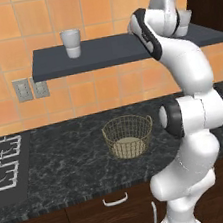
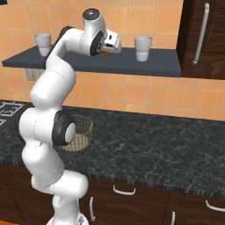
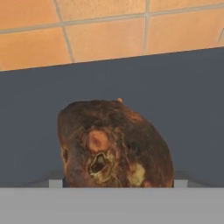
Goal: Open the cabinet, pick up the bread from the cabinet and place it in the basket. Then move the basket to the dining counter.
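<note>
Fingers (image 2: pixel 105 52) closed on the bread (image 3: pixel 111 144) over the shelf (image 2: pixel 127 66) — basket (image 1: pixel 128 135) on the bench (image 1: pixel 70 160) below.

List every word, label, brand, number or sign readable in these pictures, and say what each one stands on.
None: no readable text anywhere. The bread, basket, white cups, grey shelf, wall sockets, orange tiles and dark cabinet doors all carry no lettering.

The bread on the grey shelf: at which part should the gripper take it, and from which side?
Grip the bread across its widest middle, coming in level from the shelf's open front, because the tiled wall blocks the back. It is a rounded lump, so its narrower top would probably slip.
</note>
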Available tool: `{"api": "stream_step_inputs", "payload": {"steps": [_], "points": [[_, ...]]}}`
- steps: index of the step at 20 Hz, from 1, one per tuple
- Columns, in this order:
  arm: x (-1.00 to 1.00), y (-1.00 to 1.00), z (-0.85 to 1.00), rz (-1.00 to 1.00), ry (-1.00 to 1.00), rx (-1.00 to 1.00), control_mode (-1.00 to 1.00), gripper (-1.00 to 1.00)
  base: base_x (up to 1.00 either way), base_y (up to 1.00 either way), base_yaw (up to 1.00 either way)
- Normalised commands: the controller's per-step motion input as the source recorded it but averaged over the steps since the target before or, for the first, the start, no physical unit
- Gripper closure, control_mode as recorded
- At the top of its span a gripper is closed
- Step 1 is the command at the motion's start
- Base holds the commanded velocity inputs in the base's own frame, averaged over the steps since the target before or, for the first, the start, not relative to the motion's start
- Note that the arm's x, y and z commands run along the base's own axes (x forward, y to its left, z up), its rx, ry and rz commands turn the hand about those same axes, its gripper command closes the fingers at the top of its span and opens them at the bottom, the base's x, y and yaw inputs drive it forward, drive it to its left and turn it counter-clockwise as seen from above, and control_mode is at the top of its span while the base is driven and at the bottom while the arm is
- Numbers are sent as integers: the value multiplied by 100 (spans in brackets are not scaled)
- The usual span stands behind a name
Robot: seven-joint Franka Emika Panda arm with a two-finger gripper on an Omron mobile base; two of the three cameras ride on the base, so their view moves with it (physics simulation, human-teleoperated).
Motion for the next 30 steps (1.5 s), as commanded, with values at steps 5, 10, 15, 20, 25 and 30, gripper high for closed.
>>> {"api": "stream_step_inputs", "payload": {"steps": [5, 10, 15, 20, 25, 30], "points": [[-100, 49, 26, 1, 6, 0, -100, 100, 0, 0, 0], [-100, 54, 46, 1, 13, 0, -100, 100, 0, 0, 0], [-100, 30, 15, 2, 13, 2, -100, 100, 0, 0, 0], [-100, 29, -7, 0, 3, 0, -100, 100, 0, 0, 0], [-81, 10, -82, 0, 3, 0, -100, 100, 0, 0, 0], [-44, 10, -100, 0, 2, 0, -100, 100, 0, 0, 0]]}}
